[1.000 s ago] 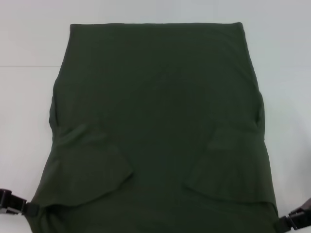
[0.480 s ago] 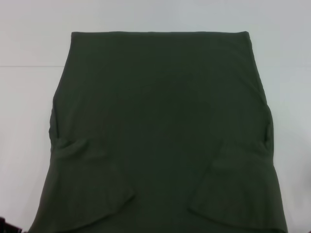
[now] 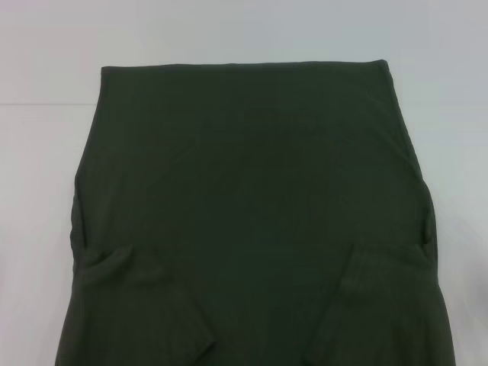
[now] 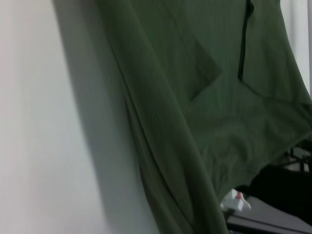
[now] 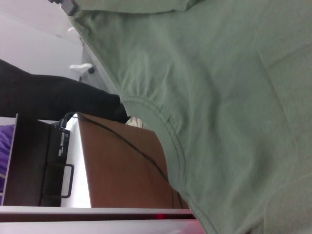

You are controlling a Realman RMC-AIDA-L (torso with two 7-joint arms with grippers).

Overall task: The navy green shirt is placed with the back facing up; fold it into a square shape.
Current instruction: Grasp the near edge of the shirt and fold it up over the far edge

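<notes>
Left gripper closed on the shirt; fingers of right gripper: out of frame, state can't tell. Dark olive-green short-sleeved fabric shirt point(image 3: 252, 213) lies plain side up on white table point(image 3: 46, 152), both sleeves folded inward, near edge raised per wrist views, neckline hanging.

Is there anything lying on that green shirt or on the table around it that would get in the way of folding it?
Nothing visible does. In the head view the navy green shirt lies plain side up on the white table with both sleeves folded inward, and nothing rests on it or beside it. Neither gripper appears in that view.
</notes>
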